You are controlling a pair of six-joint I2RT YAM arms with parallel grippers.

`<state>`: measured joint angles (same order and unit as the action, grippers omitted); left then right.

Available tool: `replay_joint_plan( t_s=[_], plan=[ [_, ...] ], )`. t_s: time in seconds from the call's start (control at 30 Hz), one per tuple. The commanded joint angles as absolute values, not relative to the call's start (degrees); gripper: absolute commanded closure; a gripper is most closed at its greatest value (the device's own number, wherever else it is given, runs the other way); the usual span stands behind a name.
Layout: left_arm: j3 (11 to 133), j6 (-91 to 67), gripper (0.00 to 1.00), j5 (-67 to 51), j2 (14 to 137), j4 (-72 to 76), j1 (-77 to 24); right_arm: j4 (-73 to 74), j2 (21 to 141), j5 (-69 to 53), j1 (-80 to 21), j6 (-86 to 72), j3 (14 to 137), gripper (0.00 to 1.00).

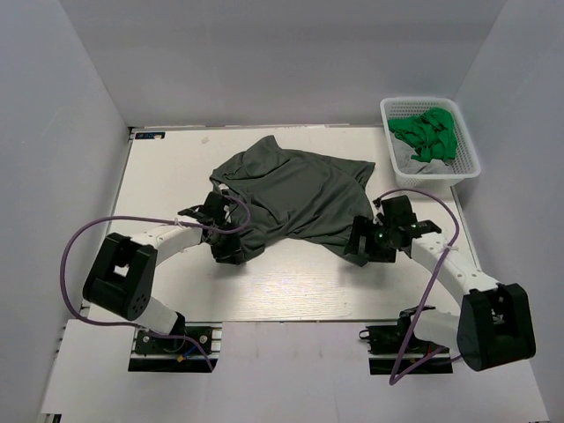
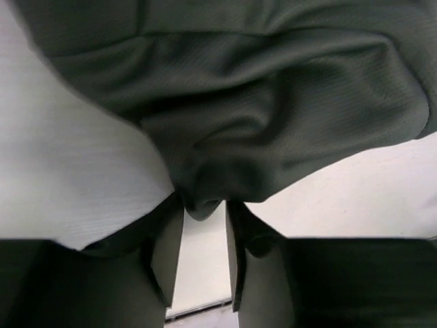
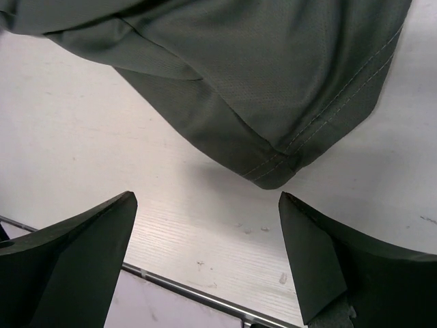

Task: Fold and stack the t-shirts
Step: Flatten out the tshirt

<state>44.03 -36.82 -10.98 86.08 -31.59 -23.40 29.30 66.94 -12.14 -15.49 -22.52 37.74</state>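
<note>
A dark charcoal grey t-shirt [image 1: 295, 194] lies crumpled and spread on the middle of the white table [image 1: 291, 286]. Bright green t-shirts [image 1: 427, 134] are bunched in the white lattice basket [image 1: 438, 179] at the back right. My left gripper [image 1: 231, 245] is at the shirt's front left edge. In the left wrist view it [image 2: 203, 205] is closing on a bunched fold of the grey cloth [image 2: 259, 102]. My right gripper [image 1: 363, 242] is at the shirt's front right corner. In the right wrist view it [image 3: 206, 198] is open and empty, with the stitched hem corner [image 3: 273, 171] just beyond its tips.
The table's front edge [image 3: 191, 290] is some way from my right gripper. Purple cables [image 1: 75, 251] loop from both arms. Grey walls close in the table on three sides.
</note>
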Motion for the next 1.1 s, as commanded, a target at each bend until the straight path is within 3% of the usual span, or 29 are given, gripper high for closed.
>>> replay_joint_plan(
  t_s=[0.0,0.03,0.23,0.4,0.5,0.53,0.57,0.87,1.07],
  plan=[
    [43.42,-36.65,0.60,-12.65,87.62,-26.55,-23.99,26.28,68.99,-12.83,-15.90,-22.15,36.39,0.10],
    [43.42,-36.65,0.63,-12.66,87.63,-25.93,-23.99,25.24,70.13,-12.31,-16.17,-22.41,35.78,0.10],
    [44.73,-37.18,1.00,-11.52,89.64,-25.49,-23.99,20.75,74.79,-8.27,-16.78,-24.17,34.72,0.11],
    [45.35,-37.18,1.00,-11.51,88.87,-26.63,-23.99,17.49,77.61,-9.32,-17.40,-25.05,35.33,0.25],
    [46.49,-37.18,1.00,-11.51,86.58,-27.15,-23.99,17.57,77.43,-7.74,-17.49,-25.57,36.65,0.67],
    [46.49,-37.18,1.00,-10.90,85.79,-27.16,-23.99,18.71,76.47,-6.34,-17.75,-25.84,37.35,0.96],
    [47.80,-37.18,1.00,-10.90,85.00,-27.85,-23.99,19.76,75.77,-4.76,-17.41,-26.10,37.88,1.00],
    [63.77,-35.95,1.00,-1.50,71.48,-34.10,-23.99,33.74,65.58,8.16,-17.05,-24.45,57.10,1.00],
    [79.96,-32.96,1.00,5.95,68.47,-37.17,-22.68,35.26,60.91,25.37,-16.96,-20.83,73.20,1.00]
  ],
)
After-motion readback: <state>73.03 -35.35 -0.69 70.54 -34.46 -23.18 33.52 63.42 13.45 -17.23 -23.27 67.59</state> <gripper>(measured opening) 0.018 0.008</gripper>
